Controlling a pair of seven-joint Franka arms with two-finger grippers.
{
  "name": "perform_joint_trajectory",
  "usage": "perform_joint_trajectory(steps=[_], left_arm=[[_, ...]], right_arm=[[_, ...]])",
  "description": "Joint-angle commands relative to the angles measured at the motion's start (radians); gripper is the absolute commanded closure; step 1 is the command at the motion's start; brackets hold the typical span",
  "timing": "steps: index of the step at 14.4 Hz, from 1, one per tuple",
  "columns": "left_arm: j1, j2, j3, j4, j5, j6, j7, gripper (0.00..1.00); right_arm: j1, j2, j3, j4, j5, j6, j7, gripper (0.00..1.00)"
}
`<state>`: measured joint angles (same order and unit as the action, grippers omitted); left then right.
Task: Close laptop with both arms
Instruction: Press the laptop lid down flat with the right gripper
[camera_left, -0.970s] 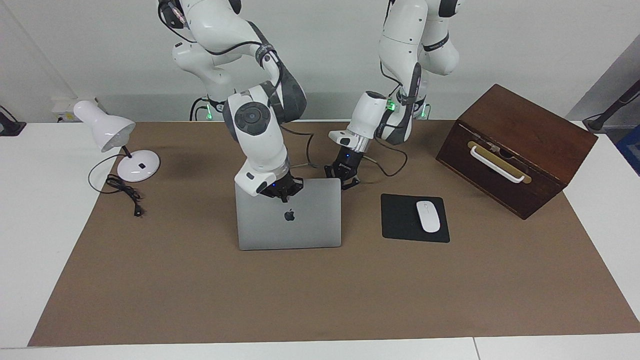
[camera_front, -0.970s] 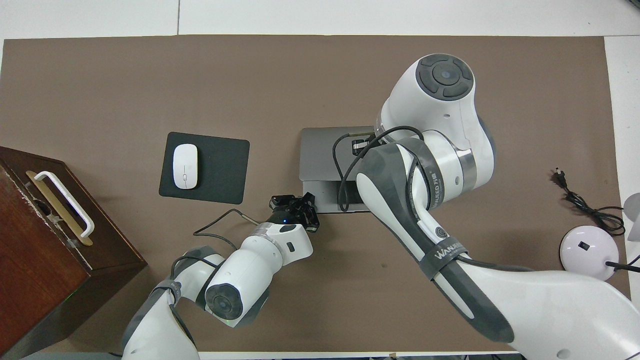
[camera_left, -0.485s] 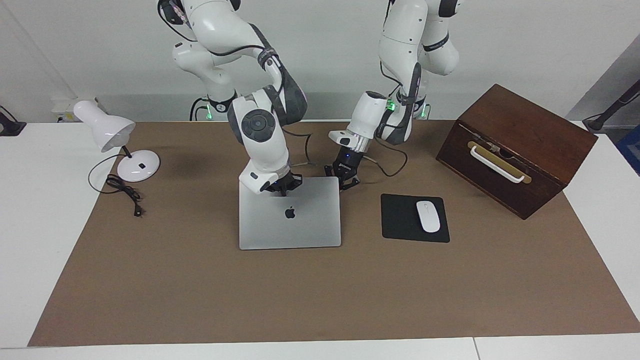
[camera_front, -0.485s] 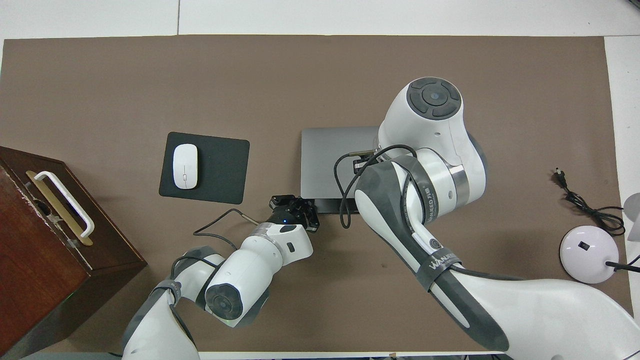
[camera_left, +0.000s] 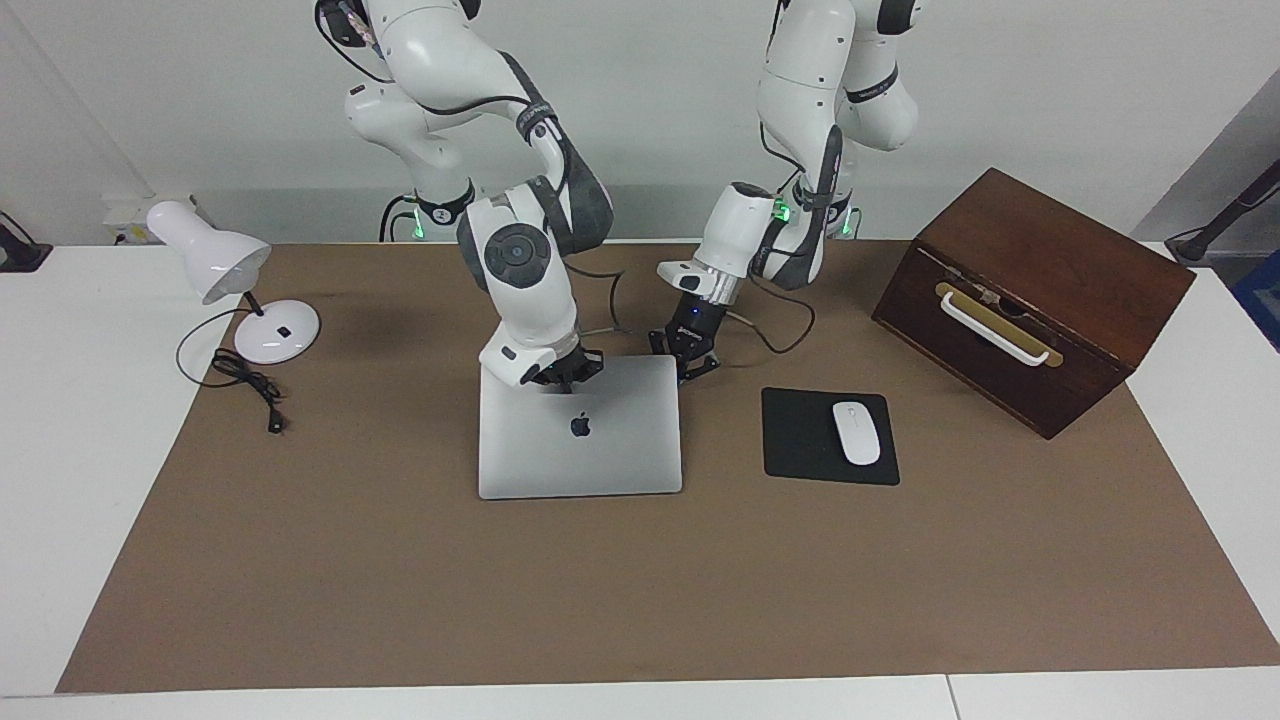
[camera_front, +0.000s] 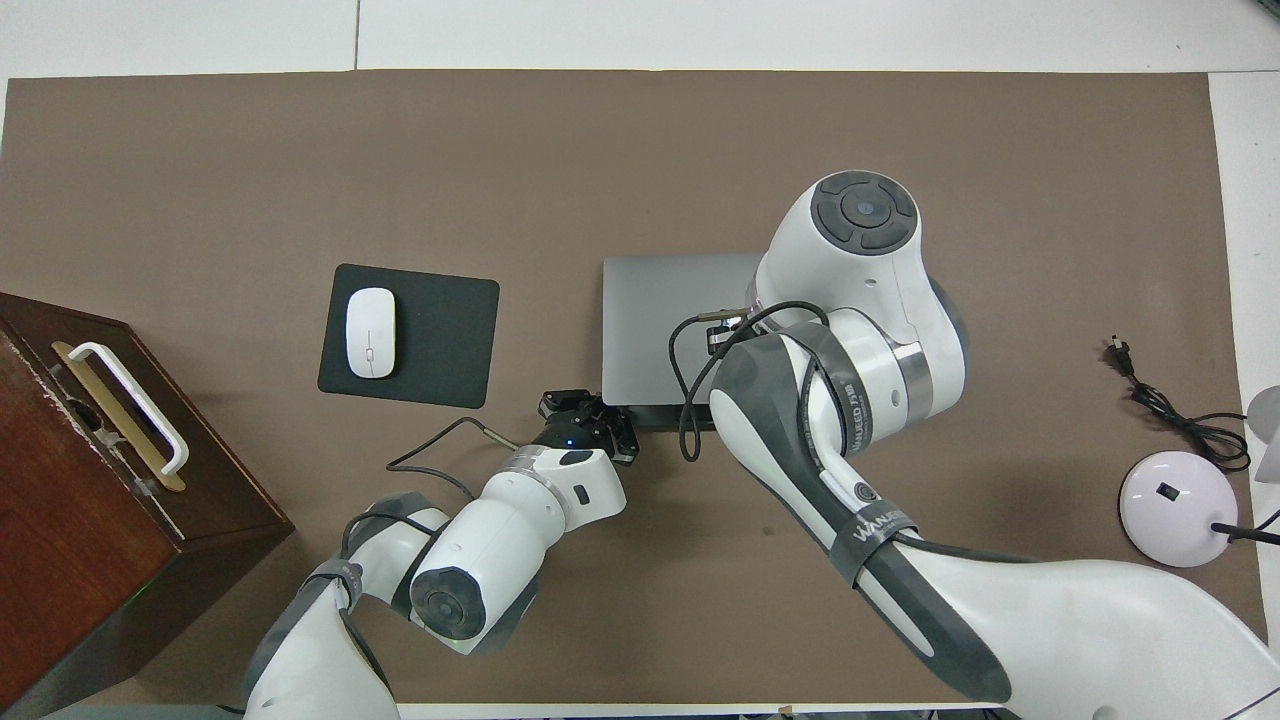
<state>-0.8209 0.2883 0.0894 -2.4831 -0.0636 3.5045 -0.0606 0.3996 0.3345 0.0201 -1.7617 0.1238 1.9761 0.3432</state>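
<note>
- You've got the thin silver-grey metal laptop (camera_left: 580, 428) with the dark apple logo partly open, its lid still raised on the robots' side, in the middle of the brown table mat (camera_left: 640, 590); from overhead a thin dark strip of its base shows along the edge nearest the robots.
- Your right gripper (camera_left: 566, 376) sits on the lid's edge nearest the robots, toward the right arm's end of that edge, and looks to be touching the lid. Fingertips together, nothing gripped. The overhead view hides it under the arm's own wrist.
- Your left gripper (camera_left: 690, 358) is down at the laptop's corner nearest the robots, on the left arm's end, just beside the lid edge. I can't tell whether it touches. Fingers closed, holding nothing.
- The black rectangular mousepad (camera_left: 800, 438) with the white oval mouse (camera_left: 857, 432) on it lies beside the laptop, toward the left arm's end.
- The dark brown wooden box (camera_left: 1030, 300) with the white handle stands tilted toward the left arm's end of the table, well apart from the laptop.
- The white desk lamp (camera_left: 235, 285) with its black cord stands at the right arm's end.
</note>
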Motion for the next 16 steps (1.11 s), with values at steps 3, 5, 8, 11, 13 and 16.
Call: perform_joint_trajectory(steps=[3,5,8,11,13,16], left_arm=[[-0.017,0.100,0.035,0.004,-0.016,-0.006,0.025,1.00],[-0.017,0.100,0.038,0.004,-0.016,-0.006,0.031,1.00],[-0.017,0.100,0.039,0.004,-0.016,-0.006,0.056,1.00],[-0.017,0.111,0.039,0.004,-0.016,-0.006,0.065,1.00],[-0.017,0.111,0.041,0.004,-0.016,-0.004,0.068,1.00],[-0.017,0.111,0.041,0.004,-0.016,-0.004,0.070,1.00]], right_arm=[[-0.002,-0.035,0.015,-0.076,0.028,0.061,-0.035,1.00],[-0.002,-0.032,0.015,-0.081,0.028,0.070,-0.033,1.00],[-0.002,-0.035,0.015,-0.094,0.030,0.086,-0.033,1.00],[-0.001,-0.034,0.017,-0.105,0.030,0.092,-0.032,1.00],[-0.001,-0.035,0.017,-0.111,0.030,0.107,-0.033,1.00],[-0.001,-0.035,0.017,-0.113,0.028,0.109,-0.033,1.00]])
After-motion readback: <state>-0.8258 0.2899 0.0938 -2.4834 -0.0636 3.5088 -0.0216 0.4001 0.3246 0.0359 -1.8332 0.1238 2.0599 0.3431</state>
